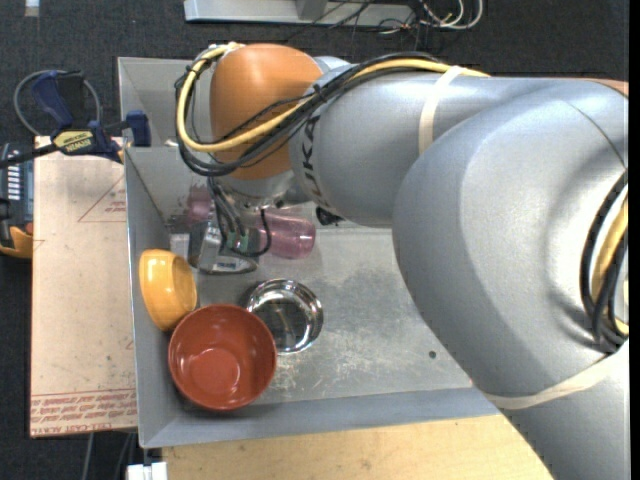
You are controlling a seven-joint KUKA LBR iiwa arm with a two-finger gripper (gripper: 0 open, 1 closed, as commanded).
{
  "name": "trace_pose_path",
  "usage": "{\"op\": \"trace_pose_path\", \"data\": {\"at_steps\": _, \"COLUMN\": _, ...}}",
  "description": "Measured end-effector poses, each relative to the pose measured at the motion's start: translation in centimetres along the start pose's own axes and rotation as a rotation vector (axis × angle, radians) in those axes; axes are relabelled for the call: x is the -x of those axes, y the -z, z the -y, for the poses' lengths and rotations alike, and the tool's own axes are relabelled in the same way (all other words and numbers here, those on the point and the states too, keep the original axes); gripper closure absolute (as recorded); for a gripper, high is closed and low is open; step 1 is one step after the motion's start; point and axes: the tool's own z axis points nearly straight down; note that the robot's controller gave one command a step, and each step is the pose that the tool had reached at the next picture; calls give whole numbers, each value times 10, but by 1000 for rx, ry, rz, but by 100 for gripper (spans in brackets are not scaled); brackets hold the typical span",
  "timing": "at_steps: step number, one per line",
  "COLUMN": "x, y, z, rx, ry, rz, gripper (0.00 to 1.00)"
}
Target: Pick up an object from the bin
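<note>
My gripper (222,250) hangs low near the bin's left wall, under the orange wrist cover. Its body sits just in front of a pink plastic cup (287,236) that lies on its side behind it. A second pink piece (199,206) shows to the gripper's left, partly hidden. An orange-yellow bowl (166,286) leans on its side against the left wall, just below and left of the gripper. A shiny steel bowl (286,314) stands upright below the gripper, about a hand's width off.
A red bowl (221,357) stands upright in the near left corner, touching the steel bowl and the yellow one. The big grey arm covers the bin's right half and back. Bare bin floor shows at the front right.
</note>
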Motion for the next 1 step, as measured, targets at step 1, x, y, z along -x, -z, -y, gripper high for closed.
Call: {"op": "trace_pose_path", "data": {"at_steps": 1, "x": 1, "y": 35, "z": -1, "rx": 5, "ry": 1, "rz": 6, "gripper": 100}}
